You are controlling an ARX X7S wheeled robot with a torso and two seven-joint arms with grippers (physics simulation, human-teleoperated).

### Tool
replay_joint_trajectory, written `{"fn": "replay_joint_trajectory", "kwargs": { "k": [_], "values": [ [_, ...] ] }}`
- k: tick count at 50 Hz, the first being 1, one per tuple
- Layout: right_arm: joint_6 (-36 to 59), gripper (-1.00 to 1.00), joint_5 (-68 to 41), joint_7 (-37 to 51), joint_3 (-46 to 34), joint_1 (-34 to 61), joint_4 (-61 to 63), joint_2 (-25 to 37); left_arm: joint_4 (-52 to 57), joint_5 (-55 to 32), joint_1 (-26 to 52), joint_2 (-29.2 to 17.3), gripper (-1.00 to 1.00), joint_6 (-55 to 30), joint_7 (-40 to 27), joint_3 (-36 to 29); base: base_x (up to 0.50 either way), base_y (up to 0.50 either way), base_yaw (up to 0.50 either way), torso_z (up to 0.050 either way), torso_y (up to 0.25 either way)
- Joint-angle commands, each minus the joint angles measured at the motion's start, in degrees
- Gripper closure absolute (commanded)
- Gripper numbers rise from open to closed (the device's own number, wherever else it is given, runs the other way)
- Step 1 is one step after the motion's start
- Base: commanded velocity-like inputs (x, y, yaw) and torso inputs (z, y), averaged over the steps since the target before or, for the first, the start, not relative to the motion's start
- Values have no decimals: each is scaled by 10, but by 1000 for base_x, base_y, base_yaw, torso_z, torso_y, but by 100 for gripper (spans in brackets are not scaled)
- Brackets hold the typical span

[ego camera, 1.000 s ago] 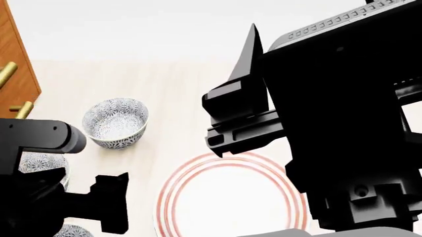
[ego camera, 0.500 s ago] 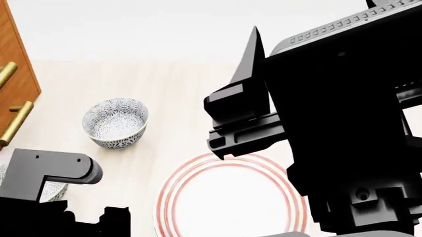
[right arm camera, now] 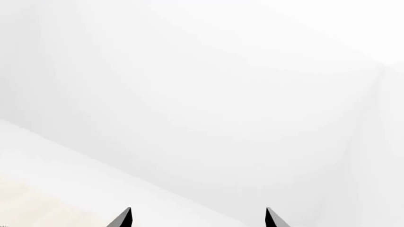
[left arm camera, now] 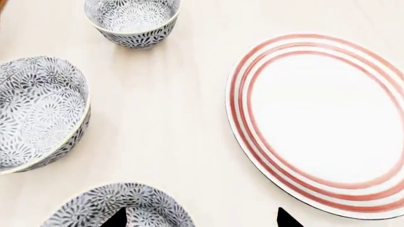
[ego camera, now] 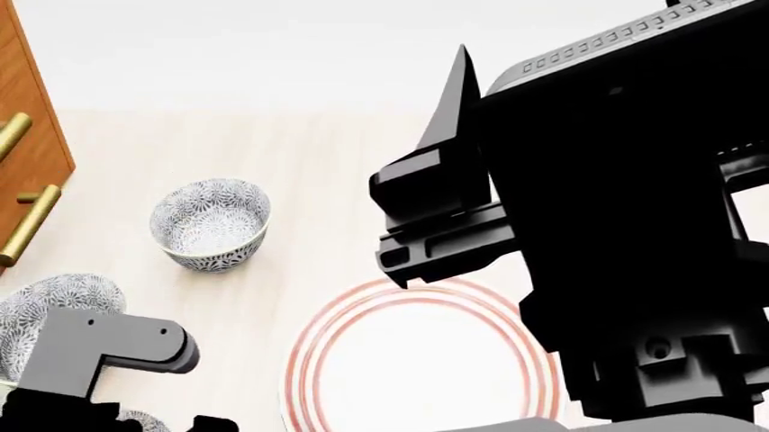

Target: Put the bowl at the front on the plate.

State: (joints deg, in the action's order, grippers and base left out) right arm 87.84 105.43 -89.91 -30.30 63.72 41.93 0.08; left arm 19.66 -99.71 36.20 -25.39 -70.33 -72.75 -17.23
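The bowl stands upright, mouth up, nearest the robot in a row of three and well left of the plate; being round, it has no long axis. Judged ceramic: stiff, glazed, slippery, breakable, best pinched across its rim wall. The left gripper hangs above it, jaws apart and empty; the right gripper, jaws apart, faces blank wall.

Bowls: glazed ceramic, smooth, white with dense grey-blue floral print inside and out. Plate: smooth white ceramic, three thin red rings near the rim. Tabletop: pale wood grain, matt. Cabinet, upper left: orange-brown wood, brass-coloured metal handles. Arm housings: matt black.
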Motion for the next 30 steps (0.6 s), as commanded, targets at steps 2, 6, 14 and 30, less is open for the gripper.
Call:
{"fn": "replay_joint_trajectory", "kwargs": {
  "k": [2, 6, 14, 30],
  "values": [
    [-2, -100, 1, 0, 0, -3, 1, 0, -8, 12, -12, -7, -100, -1, 9, -13, 0, 0, 0, 0, 0],
    [-1, -100, 0, 0, -2, -1, 1, 0, -8, 16, -16, -9, -100, -1, 10, -18, 0, 0, 0, 0, 0],
    [-1, -100, 0, 0, -2, -2, 1, 0, -13, 20, -19, -10, -100, 1, 14, -26, 0, 0, 0, 0, 0],
    [-4, -100, 0, 0, -3, -3, 4, 0, -22, 42, -34, -15, -100, 3, 34, -45, 0, 0, 0, 0, 0]
  ]
}}
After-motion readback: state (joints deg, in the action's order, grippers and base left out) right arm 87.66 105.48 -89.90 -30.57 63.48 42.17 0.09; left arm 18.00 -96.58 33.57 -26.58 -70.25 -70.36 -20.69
